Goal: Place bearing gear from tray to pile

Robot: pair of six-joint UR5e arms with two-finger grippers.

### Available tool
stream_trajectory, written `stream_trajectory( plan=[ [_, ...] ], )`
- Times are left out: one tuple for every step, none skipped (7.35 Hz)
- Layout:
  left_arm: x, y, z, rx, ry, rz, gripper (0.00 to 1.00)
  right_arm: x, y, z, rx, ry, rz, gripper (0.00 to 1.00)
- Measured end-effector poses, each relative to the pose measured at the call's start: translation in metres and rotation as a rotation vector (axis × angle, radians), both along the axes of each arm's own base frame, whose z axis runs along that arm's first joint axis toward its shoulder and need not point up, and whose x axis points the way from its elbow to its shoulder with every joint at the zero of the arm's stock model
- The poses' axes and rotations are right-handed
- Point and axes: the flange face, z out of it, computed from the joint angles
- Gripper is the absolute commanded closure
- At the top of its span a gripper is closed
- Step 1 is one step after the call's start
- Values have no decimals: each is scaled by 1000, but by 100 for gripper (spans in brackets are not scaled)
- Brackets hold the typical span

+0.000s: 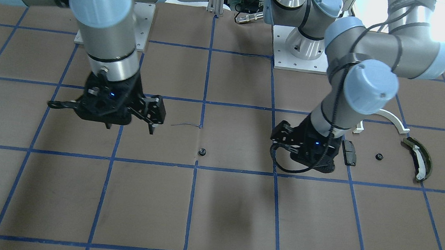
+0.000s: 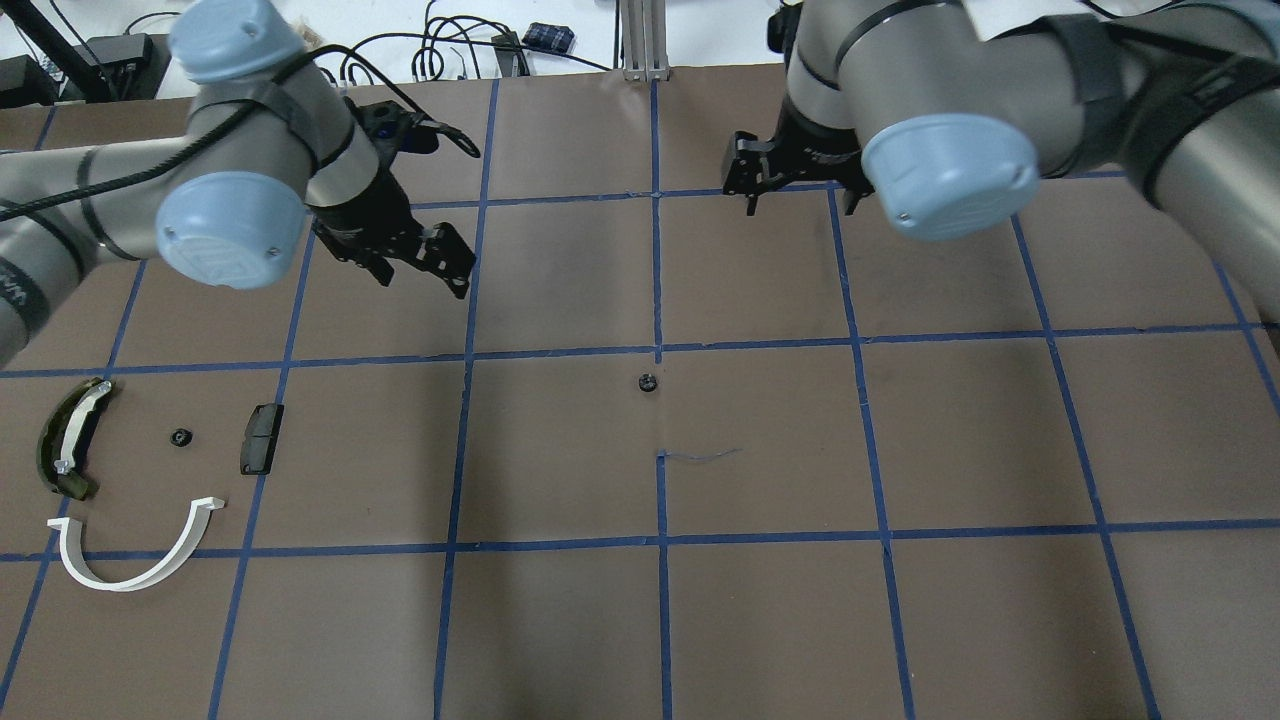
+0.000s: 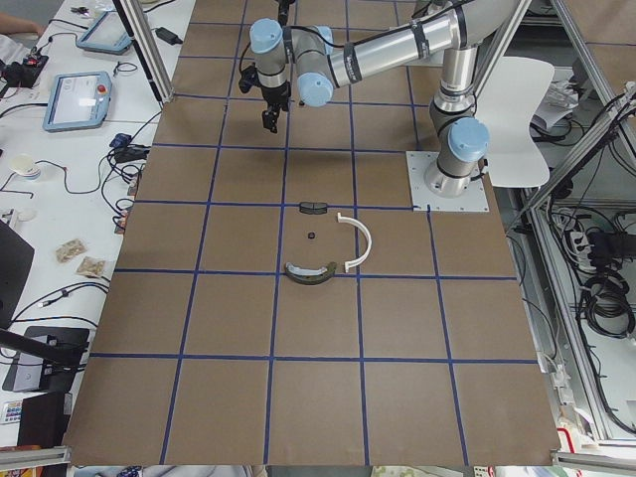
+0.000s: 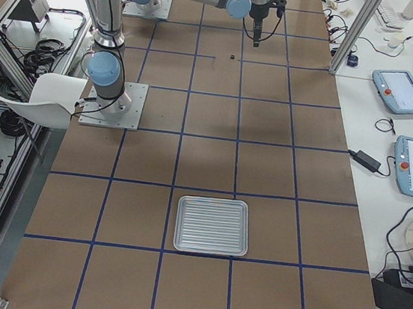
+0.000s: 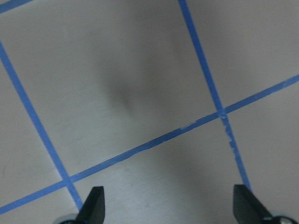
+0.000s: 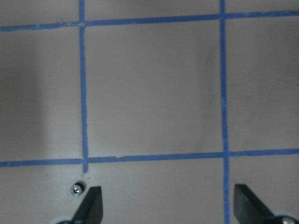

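A small dark bearing gear lies alone on the brown table near its middle; it also shows in the right wrist view, just left of my left-hand finger. A second small gear lies in the pile, between the olive curved shoe and the black pad, with the white half-ring arc beside them. My right gripper is open and empty, above the table beyond the lone gear. My left gripper is open and empty over bare table. The tray is empty.
Blue tape lines grid the brown table top. The metal tray stands far off toward the robot's right end of the table. Both arm bases stand on white plates at the table's robot-side edge.
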Motion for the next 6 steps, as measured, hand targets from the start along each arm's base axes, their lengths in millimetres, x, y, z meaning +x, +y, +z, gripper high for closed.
stream_trajectory(
  plan=[
    [-61, 10, -17, -10, -2, 60, 3, -22, 14, 28, 3, 1, 1, 0],
    [-116, 23, -35, -16, -3, 103, 4, -32, 31, 52, 5, 0, 4, 0],
    [-163, 40, -51, -15, -4, 153, 4, -35, 43, 73, 20, 1, 12, 0],
    [-194, 57, -67, -18, -7, 178, 4, -35, 46, 84, 55, 4, 21, 0],
    [-208, 67, -83, -17, -14, 184, 5, -35, 44, 84, 89, 7, 28, 0],
    [-212, 72, -95, -12, -25, 186, 6, -35, 43, 82, 105, 9, 41, 0]
  ],
)
